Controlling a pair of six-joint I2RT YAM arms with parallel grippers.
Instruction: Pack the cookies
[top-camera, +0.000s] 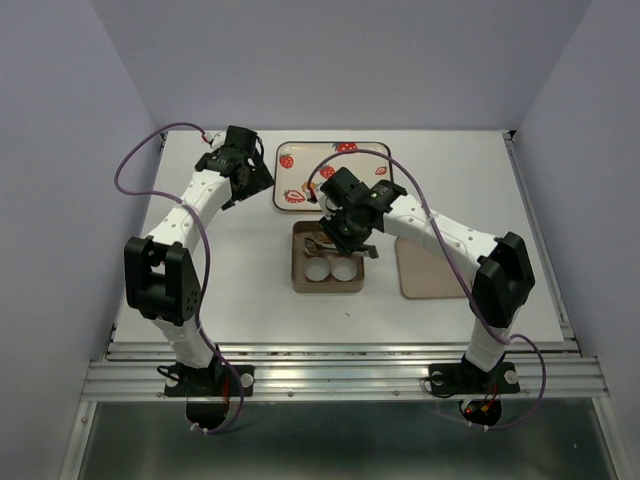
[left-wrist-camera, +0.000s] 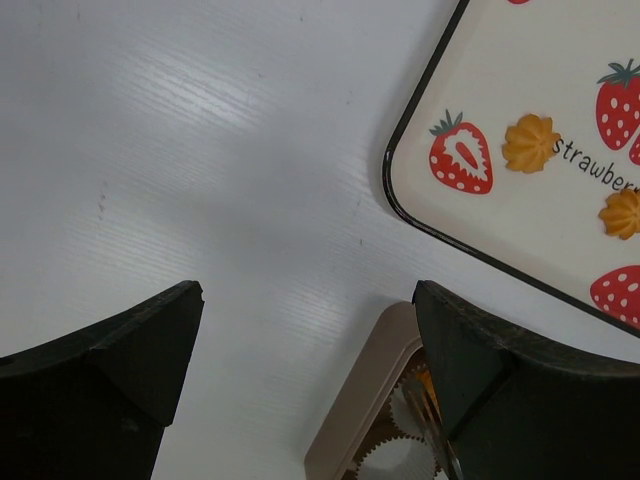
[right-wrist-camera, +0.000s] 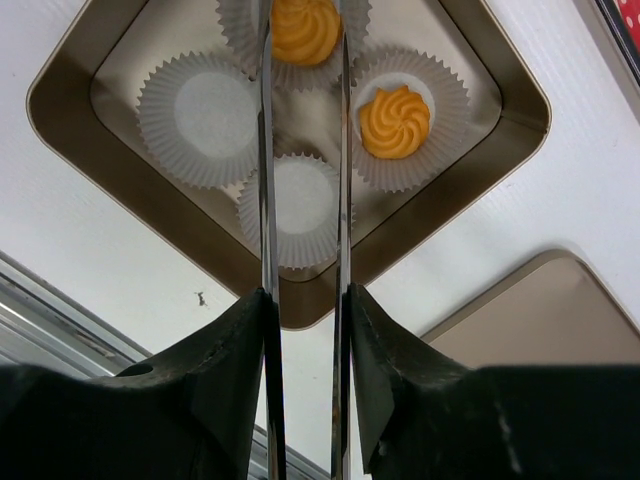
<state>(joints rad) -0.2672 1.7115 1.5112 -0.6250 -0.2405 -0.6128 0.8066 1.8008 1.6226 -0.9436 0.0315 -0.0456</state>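
Right gripper (right-wrist-camera: 305, 300) clamped on tongs (right-wrist-camera: 266, 200), tips straddling a cookie (right-wrist-camera: 305, 28) to seat it in the box's (right-wrist-camera: 60, 100) far cup (right-wrist-camera: 236, 25), second cookie (right-wrist-camera: 395, 122) cupped beside it, two cookies (left-wrist-camera: 530, 143) left on far tray (left-wrist-camera: 500, 215); left gripper (left-wrist-camera: 308, 300) spread wide, parked far-left, likely keeping clear.

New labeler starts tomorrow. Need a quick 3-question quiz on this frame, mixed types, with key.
1. How many of the four paper cups in the box hold a cookie?
2. True or false: the left gripper is shut on a cookie.
3. What does the right gripper hold? A a spoon; B metal tweezers; C a brush.
Key: 1 two; 2 false, it is open and empty; 3 B.
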